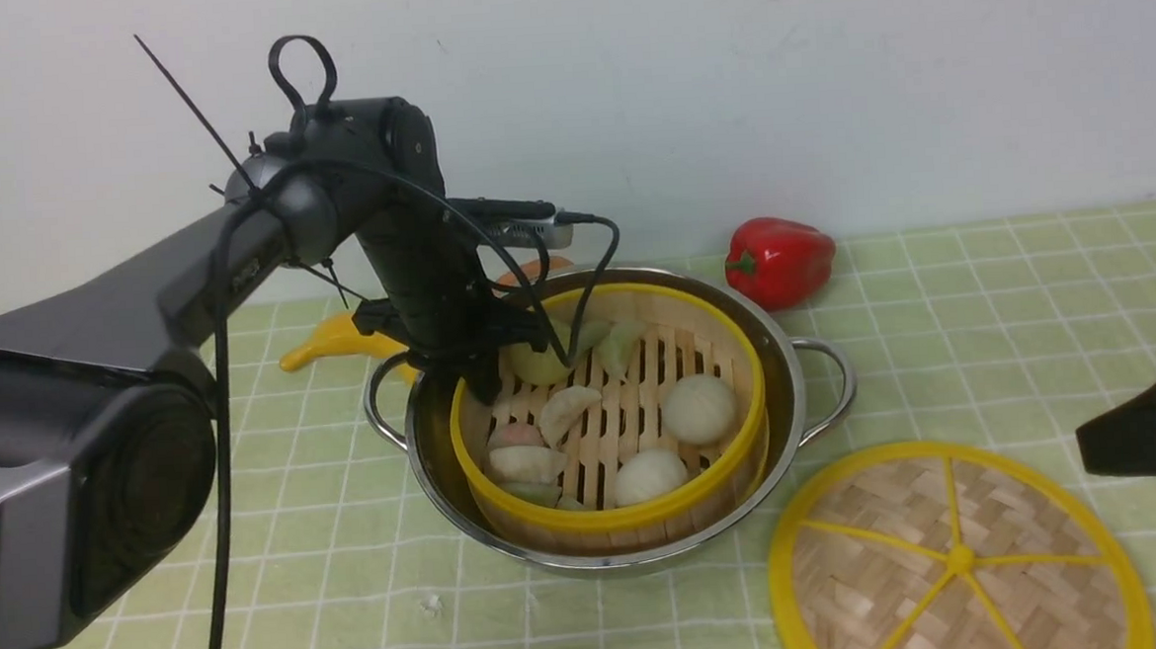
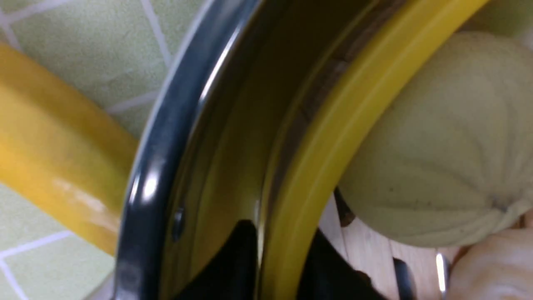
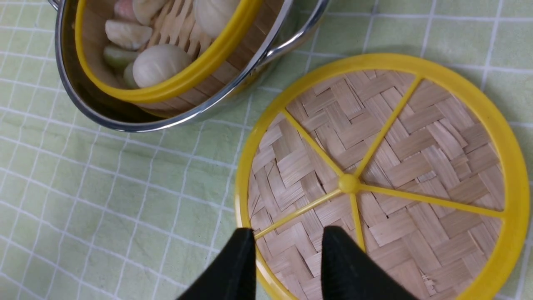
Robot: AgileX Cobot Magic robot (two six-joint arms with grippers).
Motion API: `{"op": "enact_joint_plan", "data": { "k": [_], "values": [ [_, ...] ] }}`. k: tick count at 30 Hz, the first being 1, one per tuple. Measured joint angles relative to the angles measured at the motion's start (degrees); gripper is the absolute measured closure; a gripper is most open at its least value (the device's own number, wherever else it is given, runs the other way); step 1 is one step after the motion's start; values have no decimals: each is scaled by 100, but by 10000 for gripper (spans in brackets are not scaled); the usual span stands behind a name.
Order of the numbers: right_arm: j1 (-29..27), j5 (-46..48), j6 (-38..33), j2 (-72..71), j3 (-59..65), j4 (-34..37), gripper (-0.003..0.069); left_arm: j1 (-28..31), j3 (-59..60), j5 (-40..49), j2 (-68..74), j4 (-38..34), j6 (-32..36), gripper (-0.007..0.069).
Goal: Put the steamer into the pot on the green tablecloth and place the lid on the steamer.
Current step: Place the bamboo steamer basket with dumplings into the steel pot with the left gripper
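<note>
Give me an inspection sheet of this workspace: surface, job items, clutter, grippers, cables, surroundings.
Surface: green tablecloth, lying flat.
Job's things: steamer in the pot, its rim above the pot's; lid lies on the tablecloth beside it.
Clutter: red pepper and banana behind the pot.
Grippers: left gripper opening at the steamer's rim; right gripper open above the lid's edge.
Cables: black cables loop from the left arm over the pot.
Surroundings: plain white wall.

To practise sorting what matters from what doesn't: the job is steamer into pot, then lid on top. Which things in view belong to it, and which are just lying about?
Belong to the job: steamer, pot, lid.

Just lying about: red pepper, yellow banana.
</note>
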Motion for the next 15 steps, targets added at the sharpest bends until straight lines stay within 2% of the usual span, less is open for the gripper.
{"op": "enact_joint_plan", "data": {
  "k": [10,14,15],
  "values": [
    [0,25,-14,2,-59,11,417,-6,-795,5,-470,200,-12,130],
    [142,-18,-50,72,-305,59,417,4,-939,10,-1137,242,-16,76],
    [348,-59,-64,165,-483,114,417,4,-953,10,-1452,242,-16,67]
  ]
}}
